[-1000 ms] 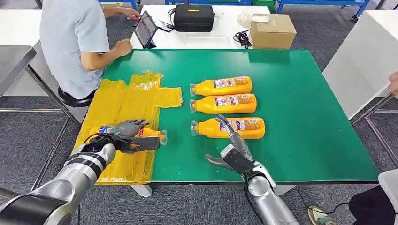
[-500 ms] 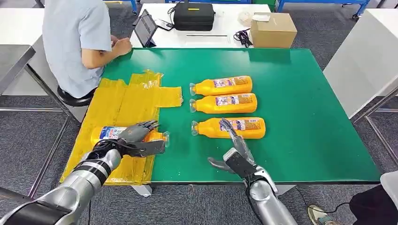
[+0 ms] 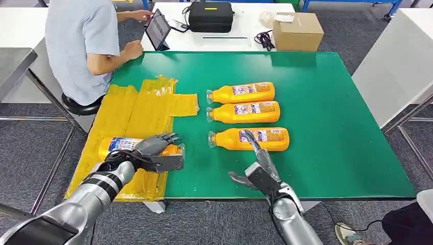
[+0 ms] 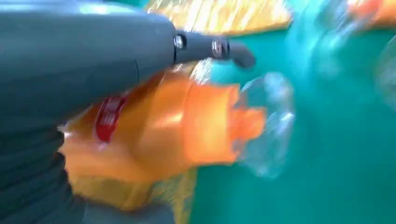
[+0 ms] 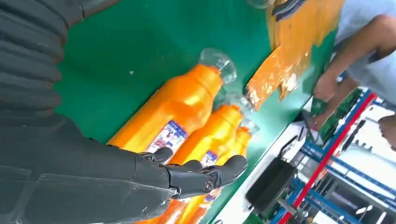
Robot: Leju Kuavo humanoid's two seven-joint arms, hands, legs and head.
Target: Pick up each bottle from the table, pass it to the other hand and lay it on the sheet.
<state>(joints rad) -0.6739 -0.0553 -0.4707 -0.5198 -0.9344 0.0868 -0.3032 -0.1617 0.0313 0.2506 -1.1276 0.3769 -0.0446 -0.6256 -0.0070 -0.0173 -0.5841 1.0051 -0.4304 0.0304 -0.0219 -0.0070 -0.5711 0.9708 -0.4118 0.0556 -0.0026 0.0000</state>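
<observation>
Looks like the orange plastic bottle (image 3: 127,145) is lying on the yellow plastic sheet (image 3: 134,113) at 8 o'clock, released by the left robot hand (image 3: 148,151), which is moving away, while the right robot hand (image 3: 258,162) is spread wide and empty.

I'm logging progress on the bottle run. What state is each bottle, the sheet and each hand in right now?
Bottle on the sheet: lying on its side, left hand open and moving away from it.
Three bottles on the table: lying in a row, untouched.
Yellow sheet: spread flat over the table's left edge.
Right hand: holding nothing, fingers spread, beside the nearest bottle.
</observation>
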